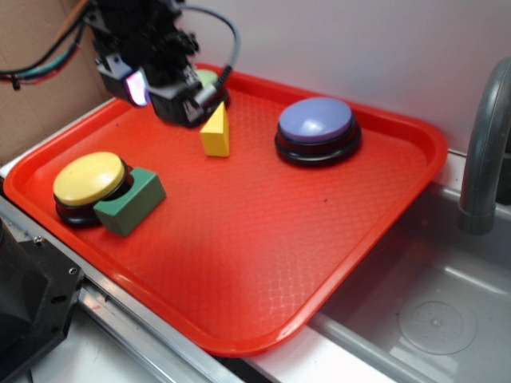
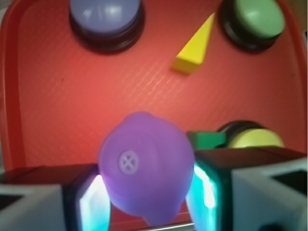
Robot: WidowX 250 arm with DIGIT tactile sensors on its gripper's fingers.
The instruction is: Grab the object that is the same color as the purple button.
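Observation:
The purple object (image 2: 144, 168), a small rounded plastic lump with a little nub, sits clamped between my gripper's (image 2: 147, 197) two glowing pads in the wrist view, held above the red tray. In the exterior view only a sliver of the purple object (image 1: 138, 86) shows at my gripper (image 1: 156, 89), which hangs over the tray's far left part. The purple button (image 1: 316, 128) with its lavender-blue dome and black base stands at the tray's back right, well apart from me; it also shows in the wrist view (image 2: 106, 19).
On the red tray (image 1: 263, 263) stand a yellow wedge (image 1: 215, 132), a green-topped button (image 2: 252, 21) partly behind my gripper, a yellow-topped button (image 1: 89, 183) and a green block (image 1: 130, 201) touching it. A grey sink (image 1: 431, 303) and faucet (image 1: 483, 152) lie to the right.

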